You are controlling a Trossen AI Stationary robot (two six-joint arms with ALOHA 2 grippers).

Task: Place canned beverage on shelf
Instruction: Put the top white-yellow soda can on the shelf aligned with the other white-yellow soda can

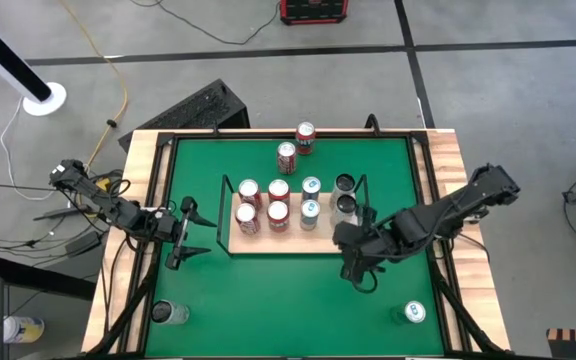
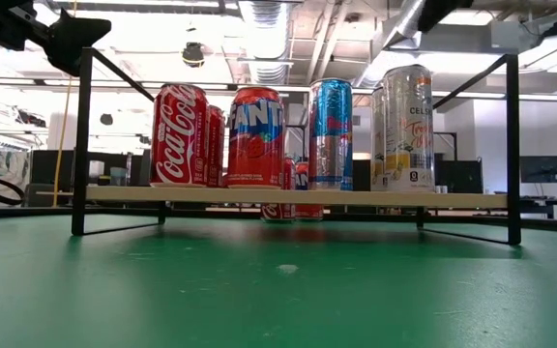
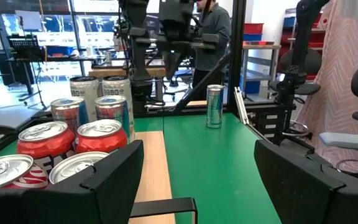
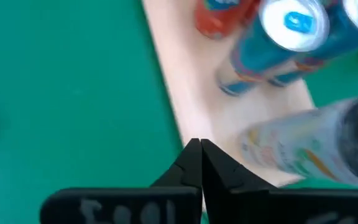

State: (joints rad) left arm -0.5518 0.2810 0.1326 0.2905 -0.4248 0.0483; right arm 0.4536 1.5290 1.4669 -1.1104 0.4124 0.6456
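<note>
The shelf [image 1: 293, 243] is a light-wood board with black wire rails, standing on the green table. Several cans stand upright on it: red ones [image 1: 262, 205], two blue-topped ones [image 1: 310, 198] and two tall dark-topped ones [image 1: 345, 195]; they also show in the low view [image 2: 255, 135]. My left gripper [image 1: 190, 232] is open and empty just off the shelf's left end, facing the cans [image 3: 98, 134]. My right gripper [image 1: 356, 268] is shut and empty above the shelf's near right corner [image 4: 185, 118], beside the tall pale can [image 4: 309, 149].
Two red cans [image 1: 305, 135] [image 1: 286, 156] stand on the table beyond the shelf. One can [image 1: 168, 313] stands at the near left corner and a green-blue one [image 1: 413, 313] at the near right. Bare green table lies in front of the shelf. A person [image 3: 213, 31] stands beyond the table.
</note>
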